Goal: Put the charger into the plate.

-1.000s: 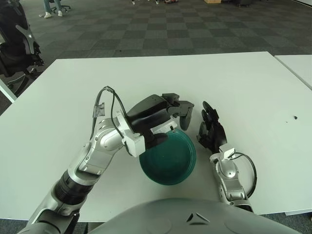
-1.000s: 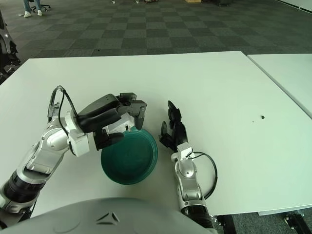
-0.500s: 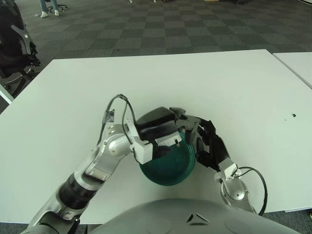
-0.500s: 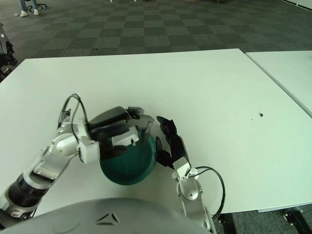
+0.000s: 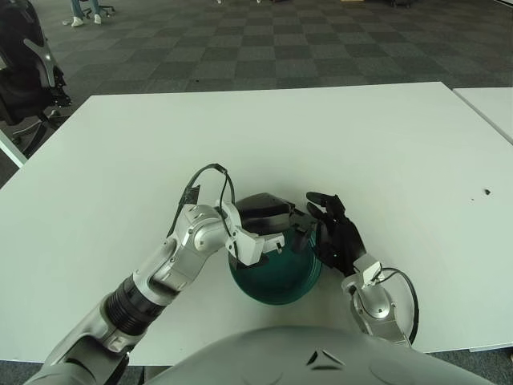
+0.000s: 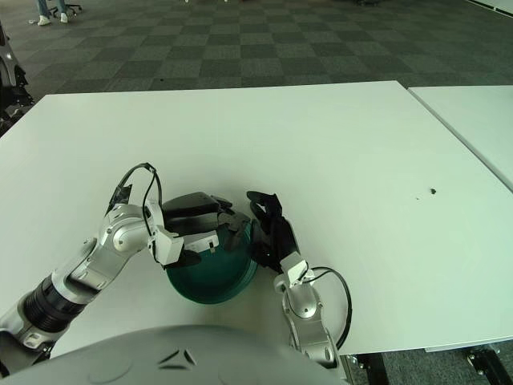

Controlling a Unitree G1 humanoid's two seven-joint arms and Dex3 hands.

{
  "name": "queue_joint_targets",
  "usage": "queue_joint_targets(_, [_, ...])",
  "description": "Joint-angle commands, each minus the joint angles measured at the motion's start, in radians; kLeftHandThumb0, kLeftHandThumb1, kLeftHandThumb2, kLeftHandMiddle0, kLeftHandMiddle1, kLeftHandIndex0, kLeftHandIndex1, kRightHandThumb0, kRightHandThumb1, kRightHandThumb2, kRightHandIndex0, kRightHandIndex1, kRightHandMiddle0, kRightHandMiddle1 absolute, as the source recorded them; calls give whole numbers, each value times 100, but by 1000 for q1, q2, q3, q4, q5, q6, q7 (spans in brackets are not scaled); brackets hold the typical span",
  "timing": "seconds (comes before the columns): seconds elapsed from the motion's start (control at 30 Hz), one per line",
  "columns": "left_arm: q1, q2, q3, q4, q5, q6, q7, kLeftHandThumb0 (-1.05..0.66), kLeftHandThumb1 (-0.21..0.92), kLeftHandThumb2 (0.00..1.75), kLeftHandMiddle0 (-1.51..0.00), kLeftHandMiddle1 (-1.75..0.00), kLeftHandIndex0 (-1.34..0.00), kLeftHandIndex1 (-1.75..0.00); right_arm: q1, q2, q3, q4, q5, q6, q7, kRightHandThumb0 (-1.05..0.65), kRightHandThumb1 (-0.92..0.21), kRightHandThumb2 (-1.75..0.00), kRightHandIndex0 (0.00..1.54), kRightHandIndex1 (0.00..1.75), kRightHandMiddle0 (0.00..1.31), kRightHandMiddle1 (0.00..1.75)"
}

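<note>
Descent is the change: in the left eye view the left hand (image 5: 268, 228), raised a second ago, now sits low over the teal plate (image 5: 276, 281), fingers curled on something white, seemingly the charger (image 5: 271, 240), above the plate's far half. The right eye view shows the right hand (image 6: 268, 233) moved in against the plate's right rim, fingers spread. Release looks like the remaining step.
</note>
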State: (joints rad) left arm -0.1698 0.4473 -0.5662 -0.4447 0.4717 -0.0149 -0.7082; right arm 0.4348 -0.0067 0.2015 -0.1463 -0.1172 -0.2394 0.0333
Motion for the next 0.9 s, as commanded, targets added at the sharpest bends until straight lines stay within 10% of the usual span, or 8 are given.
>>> queue_joint_targets(0.0, [-6, 20, -4, -4, 31, -12, -12, 0, 34, 126, -58, -170, -43, -169, 21, -24, -29, 79, 26, 18, 12, -86, -92, -99, 37, 1, 0, 70])
queue_joint_targets(0.2, [-10, 47, 16, -75, 44, 10, -59, -1, 63, 82, -49, -158, -34, -158, -7, 89, 121, 58, -377, 219, -265, -86, -92, -98, 28, 0, 0, 58])
queue_joint_targets(0.27, [-16, 49, 19, -85, 39, 17, -70, -22, 80, 52, -41, -140, -39, -154, -32, 182, 202, 108, -511, 291, -410, -71, -92, -79, 24, 66, 3, 113])
queue_joint_targets(0.37, [-23, 51, 21, -95, 29, 31, -90, -54, 81, 37, -38, -120, -23, -135, -221, 93, 92, 161, -337, 295, -223, -47, -91, -61, 27, 100, 16, 153])
queue_joint_targets(0.53, [-24, 47, 15, -100, 26, 59, -117, -73, 89, 27, -38, -95, -12, -117, -70, -118, -40, 78, -162, 167, -43, -63, -92, -59, 19, 62, 4, 111])
queue_joint_targets(0.67, [-22, 43, 14, -100, 25, 67, -122, -78, 91, 26, -38, -85, -8, -111, -249, -93, -34, 246, -175, 177, -38, -77, -92, -75, 19, 20, 1, 73])
queue_joint_targets(0.8, [-19, 40, 16, -105, 9, 73, -126, -83, 92, 32, -36, -62, -5, -100, 75, -164, 33, 57, -357, 7, -183, -84, -92, -83, 16, 7, 0, 53])
queue_joint_targets(0.87, [-13, 35, 21, -104, -7, 67, -119, -86, 92, 36, -35, -56, -3, -98, 64, -96, 107, 65, -383, -126, -282, -81, -92, -79, 24, 31, 4, 77])
